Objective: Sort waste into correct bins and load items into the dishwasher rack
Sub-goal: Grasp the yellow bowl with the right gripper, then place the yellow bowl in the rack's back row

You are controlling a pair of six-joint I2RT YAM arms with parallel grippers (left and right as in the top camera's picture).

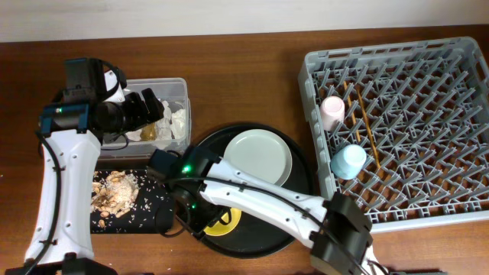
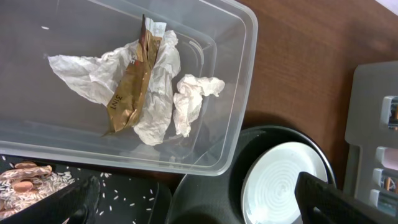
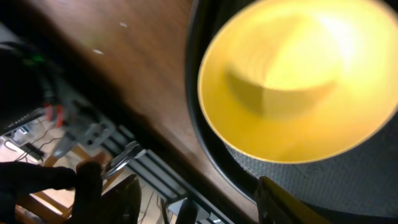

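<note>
Two cups sit in the rack (image 1: 428,69), pink cup (image 1: 332,112) and blue cup (image 1: 348,161), chopsticks (image 1: 368,130) beside them. Plate (image 1: 258,158) and bowl (image 3: 292,81) lie on the round tray (image 1: 302,164). Napkin (image 2: 158,93) and wrapper (image 2: 130,93) lie in the tub (image 2: 236,81). Scraps (image 1: 114,191) are on the black tray (image 1: 145,214). Left gripper (image 2: 198,183) hangs over the tub, released. Right gripper (image 3: 199,199) is beside the bowl, released.
</note>
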